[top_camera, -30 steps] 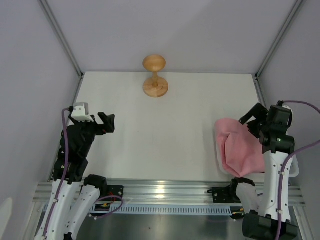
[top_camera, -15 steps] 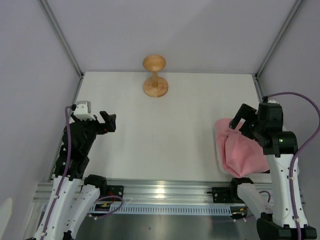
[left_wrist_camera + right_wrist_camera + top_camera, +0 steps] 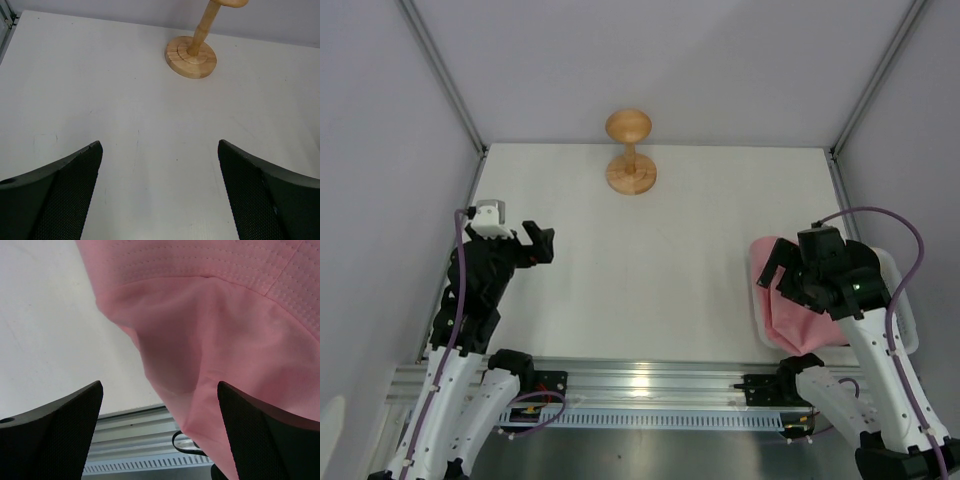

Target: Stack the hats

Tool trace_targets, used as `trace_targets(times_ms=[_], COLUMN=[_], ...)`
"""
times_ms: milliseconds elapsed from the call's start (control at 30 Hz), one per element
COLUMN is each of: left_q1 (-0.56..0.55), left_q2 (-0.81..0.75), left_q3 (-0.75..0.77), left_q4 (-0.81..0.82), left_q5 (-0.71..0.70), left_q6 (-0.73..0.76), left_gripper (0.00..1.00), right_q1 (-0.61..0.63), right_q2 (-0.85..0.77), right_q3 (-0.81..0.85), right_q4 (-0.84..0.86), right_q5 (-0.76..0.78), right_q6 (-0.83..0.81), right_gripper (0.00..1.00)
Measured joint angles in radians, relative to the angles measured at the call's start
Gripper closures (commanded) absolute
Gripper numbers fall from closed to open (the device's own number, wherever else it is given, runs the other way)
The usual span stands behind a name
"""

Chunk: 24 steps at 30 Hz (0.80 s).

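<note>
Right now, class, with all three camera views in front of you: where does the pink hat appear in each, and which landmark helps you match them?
Top external: pink hat at the table's right edge, near side, with the right hand above it.
Left wrist: not in it.
Right wrist: fills the top and right of the picture.
Shared landmark: the white table shows in all three.
</note>
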<state>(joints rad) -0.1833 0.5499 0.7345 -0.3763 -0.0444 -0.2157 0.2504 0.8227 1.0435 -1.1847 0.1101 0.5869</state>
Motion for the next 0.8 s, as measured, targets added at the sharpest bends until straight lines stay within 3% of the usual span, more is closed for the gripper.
trace_targets(times_ms=[133,233,267,367,600,800], left_q1=[0.000,0.000,0.000,-0.001,-0.001,-0.014], left_q2=[0.019,0.036,0.041,0.046,0.047,0.076], left_q3=[0.000,0.000,0.000,0.000,0.001,0.063], left_q4=[0.000,0.000,0.000,0.000,-0.002,0.011], left_q5=[0.004,0.007,0.010,0.031,0.079,0.351], left_q6=[0.007,0.008,0.008,0.008,0.006,-0.050], left_gripper=[0.01,0.01,0.00,0.01,0.00,0.00], right_q1=[0.032,0.061,0.069,0.082,0.084,0.087], right_q2=[0.037,0.056,0.057,0.055,0.076,0.301], right_q3=[-0.041,-0.069,-0.077,-0.082,0.010,0.406], right_q4=[0.010,0.043,0.054,0.066,0.051,0.094], right_q5=[0.040,0.055,0.060,0.077,0.105,-0.098], right_q6=[0.017,0.026,0.029,0.037,0.012,-0.082], right_gripper=[0.11,0.38,0.67,1.00,1.00,1.00])
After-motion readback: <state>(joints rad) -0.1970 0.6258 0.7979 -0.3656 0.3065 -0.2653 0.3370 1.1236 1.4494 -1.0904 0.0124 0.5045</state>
